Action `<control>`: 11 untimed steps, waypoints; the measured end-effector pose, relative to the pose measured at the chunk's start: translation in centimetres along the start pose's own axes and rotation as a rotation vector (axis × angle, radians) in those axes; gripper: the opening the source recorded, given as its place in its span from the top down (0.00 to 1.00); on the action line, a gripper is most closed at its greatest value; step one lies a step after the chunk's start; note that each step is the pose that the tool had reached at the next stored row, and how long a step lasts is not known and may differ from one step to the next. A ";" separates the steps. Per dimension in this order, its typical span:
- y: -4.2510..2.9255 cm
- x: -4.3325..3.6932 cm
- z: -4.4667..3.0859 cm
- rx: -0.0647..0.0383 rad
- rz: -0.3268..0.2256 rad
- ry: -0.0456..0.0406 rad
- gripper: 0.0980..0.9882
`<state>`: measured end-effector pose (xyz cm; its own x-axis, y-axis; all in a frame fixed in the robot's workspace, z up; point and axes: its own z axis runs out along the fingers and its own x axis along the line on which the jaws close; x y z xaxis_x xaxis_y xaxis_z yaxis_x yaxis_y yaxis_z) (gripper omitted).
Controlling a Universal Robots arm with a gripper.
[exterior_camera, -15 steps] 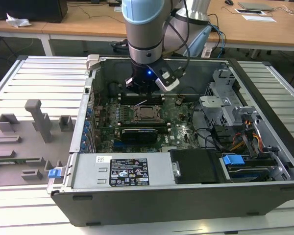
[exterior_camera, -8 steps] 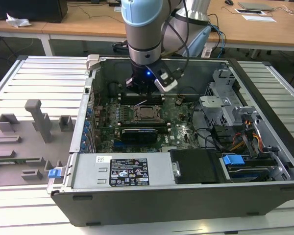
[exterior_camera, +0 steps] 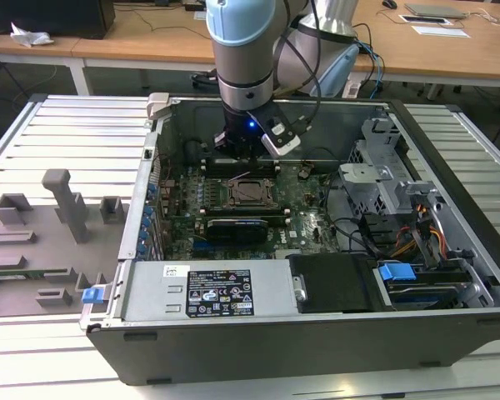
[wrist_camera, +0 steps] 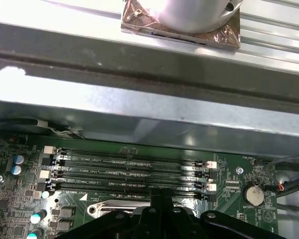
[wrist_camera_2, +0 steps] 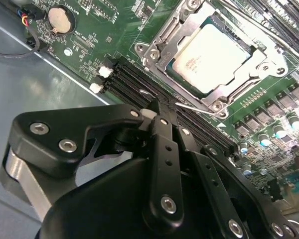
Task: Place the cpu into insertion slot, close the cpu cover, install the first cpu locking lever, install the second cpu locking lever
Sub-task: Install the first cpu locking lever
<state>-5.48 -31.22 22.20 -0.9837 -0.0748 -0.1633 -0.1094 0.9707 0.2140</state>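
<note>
The cpu [wrist_camera_2: 214,52], with a dull silver top, lies flat in the insertion slot [exterior_camera: 250,192] on the green motherboard. The cpu cover [wrist_camera_2: 162,47], a silver frame plate, is folded down around it, so only the slot's edges show. My gripper [wrist_camera_2: 157,107] is shut, its black fingers pressed together with nothing visible between them. Its tip hovers over the memory slots just beside the cover's edge, close to a thin metal lever rod [wrist_camera_2: 194,106] that runs along that side. In the exterior view my gripper [exterior_camera: 247,158] stands just behind the socket, inside the case.
Long black memory slots [wrist_camera: 129,172] lie under the fingertips, with the case's metal wall [wrist_camera: 139,114] close behind. A coin battery [wrist_camera_2: 60,20] and cables sit to one side. A black card [exterior_camera: 246,225], the power supply [exterior_camera: 208,292] and a drive cage [exterior_camera: 383,192] crowd the case.
</note>
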 end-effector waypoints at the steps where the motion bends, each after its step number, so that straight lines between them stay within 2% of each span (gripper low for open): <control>1: -0.01 0.04 0.08 0.000 -0.001 -0.0023 0.99; 4: -0.04 0.24 0.21 0.003 -0.004 -0.0143 0.99; 8: -0.05 0.46 0.34 0.012 -0.010 -0.0358 0.99; 9: -0.06 0.50 0.44 0.015 -0.011 -0.0446 0.99; 11: -0.10 0.53 0.61 0.018 -0.008 -0.0486 0.99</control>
<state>-5.90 -31.22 21.50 -0.9747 -0.0720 -0.2116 -0.1143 0.9741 0.1950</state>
